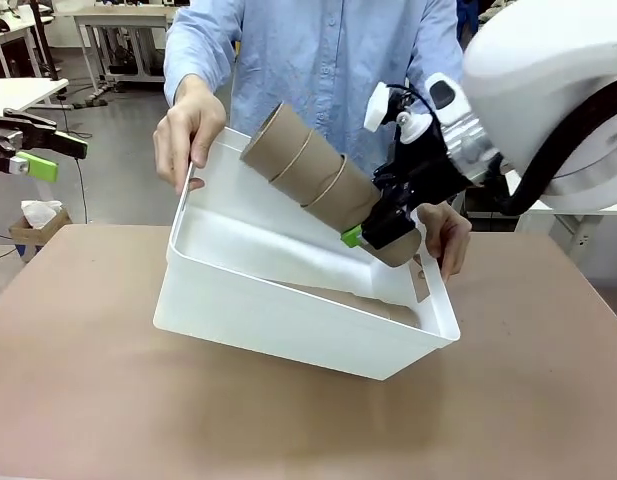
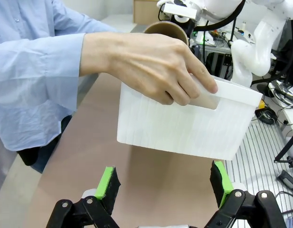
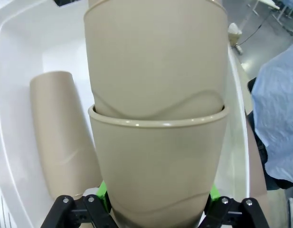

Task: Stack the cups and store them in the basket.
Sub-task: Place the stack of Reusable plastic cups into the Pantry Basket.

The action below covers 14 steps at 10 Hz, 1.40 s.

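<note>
Lower the stack of cups [image 1: 318, 180], squeezed tight in the right gripper [image 1: 380, 232], gently into the tilted basket [image 1: 288, 320] beside the other stack [image 3: 61, 133] already inside.

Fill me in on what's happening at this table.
The right gripper is gripping a stack of paper cups, holding it slanted over the white basket. A person tilts the basket toward the robot, one hand on the left end and the other hand on the opposite side. Another stack already lies inside. The left gripper is open, away from the basket.
</note>
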Each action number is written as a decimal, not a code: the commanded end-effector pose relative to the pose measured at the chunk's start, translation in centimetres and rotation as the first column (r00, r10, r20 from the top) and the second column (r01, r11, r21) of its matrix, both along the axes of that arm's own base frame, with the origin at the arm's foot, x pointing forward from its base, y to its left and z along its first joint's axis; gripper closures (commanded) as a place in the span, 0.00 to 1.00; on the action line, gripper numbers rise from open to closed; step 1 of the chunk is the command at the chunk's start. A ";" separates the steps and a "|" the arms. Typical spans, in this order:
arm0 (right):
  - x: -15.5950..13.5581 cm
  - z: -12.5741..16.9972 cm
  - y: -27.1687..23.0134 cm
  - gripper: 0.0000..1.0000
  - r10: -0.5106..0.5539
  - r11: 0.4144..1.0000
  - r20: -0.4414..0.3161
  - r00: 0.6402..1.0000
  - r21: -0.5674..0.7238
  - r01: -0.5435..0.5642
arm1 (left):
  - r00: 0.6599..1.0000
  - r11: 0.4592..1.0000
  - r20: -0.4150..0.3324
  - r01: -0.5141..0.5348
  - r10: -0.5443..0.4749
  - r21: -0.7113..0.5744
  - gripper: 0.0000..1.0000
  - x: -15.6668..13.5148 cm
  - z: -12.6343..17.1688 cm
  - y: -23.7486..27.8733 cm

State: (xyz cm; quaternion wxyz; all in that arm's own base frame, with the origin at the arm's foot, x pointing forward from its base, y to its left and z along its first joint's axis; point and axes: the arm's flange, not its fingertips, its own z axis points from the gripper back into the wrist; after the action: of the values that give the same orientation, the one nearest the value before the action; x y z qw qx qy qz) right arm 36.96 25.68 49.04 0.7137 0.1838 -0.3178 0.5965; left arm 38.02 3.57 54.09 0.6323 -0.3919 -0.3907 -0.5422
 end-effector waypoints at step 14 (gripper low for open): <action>3.7 -4.0 7.0 0.00 0.056 0.975 -0.125 0.991 -0.205 -0.081 | 1.000 1.000 -0.011 0.000 0.000 0.000 0.00 -0.2 0.3 0.0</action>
State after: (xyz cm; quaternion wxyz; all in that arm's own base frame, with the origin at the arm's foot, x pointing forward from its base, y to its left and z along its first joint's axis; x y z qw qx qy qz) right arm 40.86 32.99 43.63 0.7235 0.1465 -0.1974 0.6451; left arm 38.02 3.55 54.07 0.6323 -0.3921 -0.3905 -0.5422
